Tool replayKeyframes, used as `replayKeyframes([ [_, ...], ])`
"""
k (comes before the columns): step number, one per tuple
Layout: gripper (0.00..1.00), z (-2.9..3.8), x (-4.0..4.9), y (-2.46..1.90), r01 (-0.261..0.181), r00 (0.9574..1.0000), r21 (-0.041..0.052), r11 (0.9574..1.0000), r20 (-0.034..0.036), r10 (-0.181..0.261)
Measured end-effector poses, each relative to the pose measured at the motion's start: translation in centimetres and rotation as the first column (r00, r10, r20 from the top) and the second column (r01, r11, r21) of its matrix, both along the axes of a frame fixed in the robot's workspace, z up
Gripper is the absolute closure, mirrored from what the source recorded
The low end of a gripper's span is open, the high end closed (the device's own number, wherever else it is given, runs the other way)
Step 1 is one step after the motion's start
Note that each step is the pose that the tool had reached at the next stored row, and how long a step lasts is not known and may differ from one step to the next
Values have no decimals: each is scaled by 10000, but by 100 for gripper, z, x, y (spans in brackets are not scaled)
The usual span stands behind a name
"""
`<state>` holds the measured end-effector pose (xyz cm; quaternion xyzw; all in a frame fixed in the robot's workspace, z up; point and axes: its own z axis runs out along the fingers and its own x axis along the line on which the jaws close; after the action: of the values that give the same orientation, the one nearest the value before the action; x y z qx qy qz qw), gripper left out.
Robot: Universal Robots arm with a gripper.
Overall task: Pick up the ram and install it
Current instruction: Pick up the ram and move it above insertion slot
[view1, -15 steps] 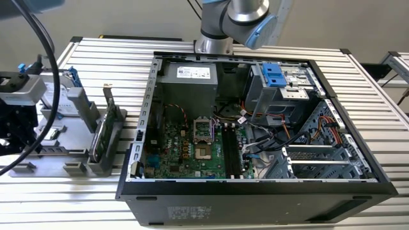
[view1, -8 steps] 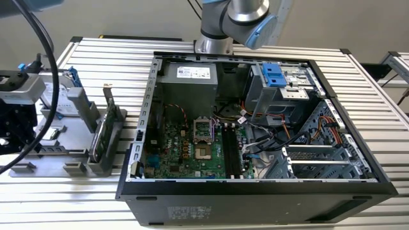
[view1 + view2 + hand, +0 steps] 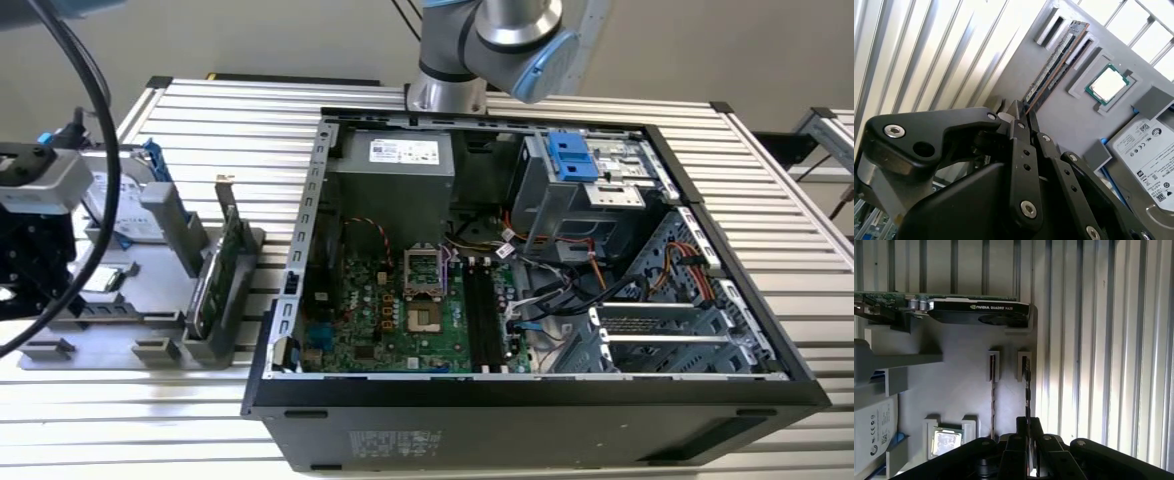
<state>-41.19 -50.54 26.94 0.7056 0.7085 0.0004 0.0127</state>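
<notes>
Ram (image 3: 1026,385) hangs long edge down above the slot nearest the edge of the grey holder (image 3: 964,370), upright so both flat faces can be reached. My jaws look pressed in on one end of it, pinching the thin board. It no longer sits in the holder, already lifted. A second stick (image 3: 993,400) stands in the holder's neighbouring slot. The open computer case (image 3: 534,410) waits beside the holder on the counter (image 3: 214,110).

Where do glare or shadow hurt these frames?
Exterior view: the ribbed aluminium table washes out white at the exterior view's lower left; the open black computer case is darker inside. First wrist view: the table's slats glare, the grey plastic tray lies shaded. Second wrist view: slats blown white.
</notes>
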Motion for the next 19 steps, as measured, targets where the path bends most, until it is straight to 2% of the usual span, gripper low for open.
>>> replayKeyframes([
  [19, 100, 61, 0, 0, 0, 10000, -1, 10000, -1, 0],
])
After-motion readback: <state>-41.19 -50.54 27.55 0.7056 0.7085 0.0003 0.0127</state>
